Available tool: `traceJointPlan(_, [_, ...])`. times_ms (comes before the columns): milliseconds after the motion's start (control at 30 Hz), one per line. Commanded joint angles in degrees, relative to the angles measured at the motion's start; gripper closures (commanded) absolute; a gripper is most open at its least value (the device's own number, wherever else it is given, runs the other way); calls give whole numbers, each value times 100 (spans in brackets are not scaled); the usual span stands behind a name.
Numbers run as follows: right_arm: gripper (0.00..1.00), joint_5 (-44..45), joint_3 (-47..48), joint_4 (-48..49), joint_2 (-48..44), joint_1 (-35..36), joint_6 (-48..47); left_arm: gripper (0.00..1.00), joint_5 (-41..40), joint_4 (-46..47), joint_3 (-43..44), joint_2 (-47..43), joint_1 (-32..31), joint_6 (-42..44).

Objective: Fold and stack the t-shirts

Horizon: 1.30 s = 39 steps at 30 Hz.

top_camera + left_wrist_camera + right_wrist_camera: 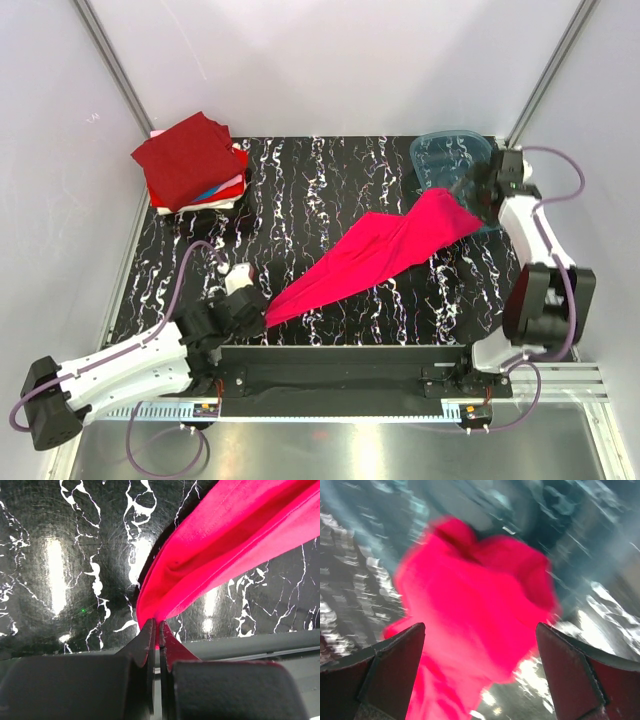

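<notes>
The magenta-pink t-shirt (375, 255) lies stretched in a long diagonal band across the black marbled table (330, 190), from near front left to far right. My left gripper (252, 312) is shut on its near end, the cloth (235, 535) pinched between the fingertips. My right gripper (478, 190) is open above the shirt's far end (475, 605), which lies bunched between the spread fingers, blurred. A stack of folded t-shirts (192, 160), dark red on top with red, blue and white below, sits at the far left corner.
A teal translucent plastic bin (450, 160) stands at the far right, right by the right gripper. White walls enclose the table. A metal rail (340, 400) runs along the near edge.
</notes>
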Motion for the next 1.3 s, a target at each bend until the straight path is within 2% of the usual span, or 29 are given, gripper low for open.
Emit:
traceJointPlan(0, [0, -859, 1203, -144, 590, 106, -293, 100, -201, 542, -110, 3, 11, -115])
traceJointPlan(67, [1, -1123, 2044, -487, 1351, 106, -486, 100, -183, 700, -154, 187, 11, -98])
traceJointPlan(133, [2, -1655, 2426, -735, 2020, 114, -627, 100, -157, 771, -137, 389, 11, -45])
traceJointPlan(200, [2, -1809, 2813, -779, 2383, 202, -724, 100, -121, 886, -137, 513, 11, -1])
traceJointPlan(467, [2, -1115, 5069, -1622, 4247, 879, -1357, 100, -51, 1035, -145, 671, 11, 52])
traceJointPlan(633, [3, -1009, 5732, -1860, 4871, 1019, -1498, 100, -7, 1088, -172, 689, 11, 78])
traceJointPlan(700, [14, -939, 5802, -1895, 4951, 1055, -1542, 100, -7, 1079, -163, 689, 11, 87])
traceJointPlan(733, [38, -843, 5794, -1904, 4995, 1055, -1603, 100, -25, 1053, -137, 637, 11, 78])
traceJointPlan(767, [48, -764, 5750, -1895, 5012, 1046, -1664, 100, -51, 870, -76, 584, 11, 87])
traceJointPlan(833, [62, -553, 5723, -1895, 5013, 1046, -1831, 100, 10, 475, 239, 383, -15, 8])
traceJointPlan(867, [72, -543, 5706, -1887, 5004, 1020, -2032, 100, 45, 99, 363, 25, -50, -36])
traceJointPlan(933, [85, -359, 5706, -1834, 4986, 967, -2139, 100, 2, -421, 881, -425, -225, -272])
traceJointPlan(967, [94, -350, 5758, -1834, 4986, 897, -2192, 100, -51, -1033, 1092, -854, -296, -360])
traceJointPlan(1100, [100, -131, 5978, -1869, 5083, 747, -2359, 100, -560, -2679, 2225, -1560, -296, -598])
traceJointPlan(1267, [100, 318, 5427, -1423, 4961, 650, -2657, 100, -1876, -4453, 3920, -1456, -296, -791])
